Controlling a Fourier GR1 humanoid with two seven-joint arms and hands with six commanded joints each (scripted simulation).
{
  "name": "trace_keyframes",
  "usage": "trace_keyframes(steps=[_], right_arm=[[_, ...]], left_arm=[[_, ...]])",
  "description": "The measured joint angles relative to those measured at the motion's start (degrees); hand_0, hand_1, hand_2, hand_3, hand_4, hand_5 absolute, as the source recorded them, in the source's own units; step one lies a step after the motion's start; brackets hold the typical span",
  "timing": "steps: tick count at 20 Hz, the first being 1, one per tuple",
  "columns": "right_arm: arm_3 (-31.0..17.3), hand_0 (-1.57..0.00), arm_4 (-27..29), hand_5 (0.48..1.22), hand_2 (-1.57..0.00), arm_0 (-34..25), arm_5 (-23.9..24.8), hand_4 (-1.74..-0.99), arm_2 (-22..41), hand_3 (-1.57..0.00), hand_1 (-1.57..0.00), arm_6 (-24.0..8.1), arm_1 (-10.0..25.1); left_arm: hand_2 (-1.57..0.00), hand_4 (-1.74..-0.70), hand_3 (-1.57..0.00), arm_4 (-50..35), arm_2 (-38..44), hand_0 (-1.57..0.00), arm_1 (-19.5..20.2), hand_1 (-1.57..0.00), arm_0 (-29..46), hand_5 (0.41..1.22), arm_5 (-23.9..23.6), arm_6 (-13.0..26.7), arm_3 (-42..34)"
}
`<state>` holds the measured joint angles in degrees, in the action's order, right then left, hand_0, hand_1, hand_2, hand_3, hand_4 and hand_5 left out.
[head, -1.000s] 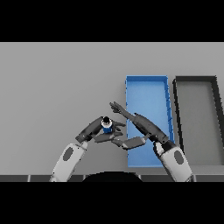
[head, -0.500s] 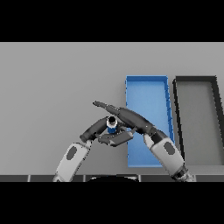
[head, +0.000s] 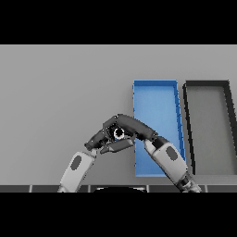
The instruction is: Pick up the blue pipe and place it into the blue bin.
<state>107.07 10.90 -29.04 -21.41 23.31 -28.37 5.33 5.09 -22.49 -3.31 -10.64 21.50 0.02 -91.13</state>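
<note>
- The small blue pipe is mostly buried between the two hands. All you really get is a round pale end with a dark hole in the middle and a sliver of blue around it, so it reads as a short tube seen end-on.
- It sits over the grey worktop, just left of the blue bin's left wall, not inside the bin. Can't tell if it's resting on the surface or lifted off it.
- The right hand, dark and matte, comes in from the lower right and arches over the top of the pipe, fingers curled down around it. Looks like a proper grip on it.
- The left hand comes in from the lower left and meets the pipe from the other side. The right hand's dark thumb lies stretched out under the pipe, the left hand is bunched up against it. Whether it's actually clamped on or just touching, I can't tell, the two hands overlap too much.
- Both forearms are smooth white and grey shells, cut off at the lower edge.
- The blue rectangular bin is a shallow flat-floored tray with thin upright walls. The right forearm covers its lower right part.
- Just right of it is a black rectangular bin with a grey floor, same shape, its right side running off the frame edge.
</note>
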Motion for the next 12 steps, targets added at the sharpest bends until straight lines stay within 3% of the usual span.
trace_keyframes(steps=[2, 4, 7, 11, 12], right_arm=[[-0.25, -1.43, -0.11, 0.987, -1.43, -0.25, 0.51, -1.665, 0.95, -1.30, -1.43, 1.29, 0.21], [-0.30, -1.48, -0.86, 1.071, -1.48, -0.80, 1.31, -1.692, 1.50, -1.40, -1.48, 2.38, 0.82], [1.20, -1.52, -0.18, 1.144, -1.53, 0.00, 1.80, -1.716, 2.35, -1.48, -1.52, 5.39, 2.27], [1.01, -1.55, -1.10, 1.190, -1.55, 0.63, 4.74, -1.731, 2.84, -1.54, -1.55, 4.98, 1.56], [1.09, -1.56, -1.82, 1.196, -1.56, 0.88, 5.06, -1.733, 3.10, -1.54, -1.56, 5.56, 1.72]], left_arm=[[-1.57, -1.71, -1.46, -0.07, 0.81, -1.57, -0.72, -1.57, -0.62, 1.221, 0.74, -0.62, 0.92], [-1.57, -1.72, -1.44, -0.53, 1.68, -1.57, -1.05, -1.57, -0.77, 1.221, 1.70, -0.06, 0.82], [-1.57, -1.73, -1.43, 0.34, 1.77, -1.57, -1.71, -1.57, -0.78, 1.221, 2.13, -0.36, 0.22], [-1.57, -1.72, -1.45, 2.24, 2.24, -1.57, -1.23, -1.57, -0.10, 1.221, 1.45, -1.00, -0.33], [-1.29, -1.60, -1.17, 4.00, 2.22, -1.46, -0.95, -1.34, -0.24, 1.221, 0.31, -3.19, 0.15]])
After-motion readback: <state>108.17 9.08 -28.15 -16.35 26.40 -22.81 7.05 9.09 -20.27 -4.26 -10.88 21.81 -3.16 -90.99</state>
